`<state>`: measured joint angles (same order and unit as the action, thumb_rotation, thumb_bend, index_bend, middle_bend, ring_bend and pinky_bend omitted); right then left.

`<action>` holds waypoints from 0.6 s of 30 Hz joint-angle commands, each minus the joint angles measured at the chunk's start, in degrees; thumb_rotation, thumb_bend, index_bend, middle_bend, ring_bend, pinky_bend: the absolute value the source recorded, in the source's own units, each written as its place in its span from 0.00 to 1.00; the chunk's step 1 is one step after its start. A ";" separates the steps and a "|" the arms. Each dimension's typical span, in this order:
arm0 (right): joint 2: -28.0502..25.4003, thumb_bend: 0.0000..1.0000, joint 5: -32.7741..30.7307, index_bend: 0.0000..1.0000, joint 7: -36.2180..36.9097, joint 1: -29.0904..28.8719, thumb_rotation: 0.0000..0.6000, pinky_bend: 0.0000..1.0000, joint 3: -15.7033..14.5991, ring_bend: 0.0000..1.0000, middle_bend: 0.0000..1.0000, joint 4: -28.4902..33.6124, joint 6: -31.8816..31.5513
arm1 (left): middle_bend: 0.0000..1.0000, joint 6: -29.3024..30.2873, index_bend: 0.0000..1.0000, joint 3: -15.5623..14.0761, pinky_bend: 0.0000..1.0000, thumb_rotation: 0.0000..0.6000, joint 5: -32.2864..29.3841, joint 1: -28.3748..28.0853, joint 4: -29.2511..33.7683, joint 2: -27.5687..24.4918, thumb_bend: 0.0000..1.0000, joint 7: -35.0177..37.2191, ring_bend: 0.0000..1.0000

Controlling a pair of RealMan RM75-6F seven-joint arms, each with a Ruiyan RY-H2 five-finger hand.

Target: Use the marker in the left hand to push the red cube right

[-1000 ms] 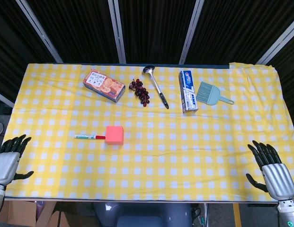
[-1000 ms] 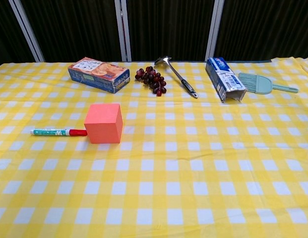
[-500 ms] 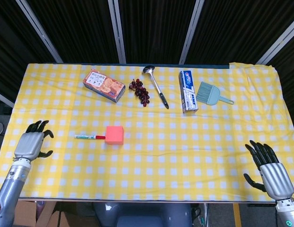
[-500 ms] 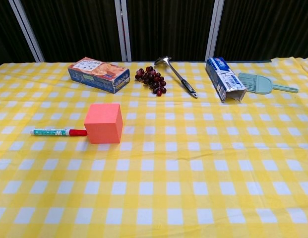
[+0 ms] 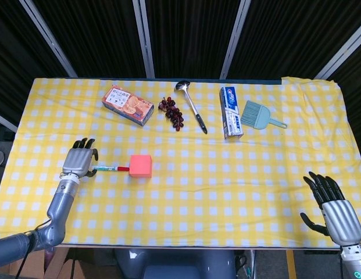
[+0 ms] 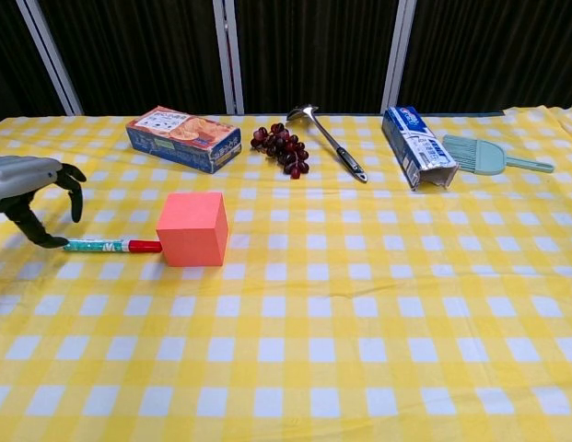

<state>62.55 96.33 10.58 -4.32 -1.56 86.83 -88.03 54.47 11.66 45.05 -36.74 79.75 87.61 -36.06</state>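
Observation:
The red cube (image 5: 140, 165) (image 6: 192, 228) stands on the yellow checked tablecloth (image 5: 215, 174), left of centre. A green-and-white marker (image 5: 110, 168) (image 6: 109, 246) with a red cap lies flat, its cap end touching the cube's left face. My left hand (image 5: 79, 160) (image 6: 26, 191) hovers over the marker's left end with its fingers curved and apart; the thumb tip is close to the marker's tail, and nothing is gripped. Far off at the table's front right corner, my right hand (image 5: 336, 210) is spread and holds nothing.
Along the back lie a cracker box (image 5: 128, 105), dark grapes (image 5: 171, 111), a metal ladle (image 5: 192, 106), a toothpaste box (image 5: 230, 111) and a small teal brush (image 5: 258, 114). The front table edge runs just below my right hand.
My left hand has moved from the front left corner up and rightward to the marker's left end. The marker, the cube and the right hand have stayed put.

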 commanded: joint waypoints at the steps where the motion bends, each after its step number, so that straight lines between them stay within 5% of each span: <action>1: 0.05 0.34 0.04 0.00 0.32 0.08 1.00 0.06 0.01 0.00 0.00 -0.16 -0.22 | 0.07 0.04 0.46 -0.04 0.09 1.00 -0.65 -1.13 -0.60 1.31 0.31 -0.77 0.00; 18: 0.16 0.34 0.32 0.00 0.42 0.14 1.00 0.06 -0.06 0.00 0.00 0.03 -0.56 | 0.07 1.32 0.49 -1.39 0.09 1.00 -2.72 -2.77 -0.56 3.48 0.32 -1.63 0.00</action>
<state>62.70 96.63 11.00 -4.18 -1.62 86.85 -88.59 55.78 10.36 42.42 -39.48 79.25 91.01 -37.63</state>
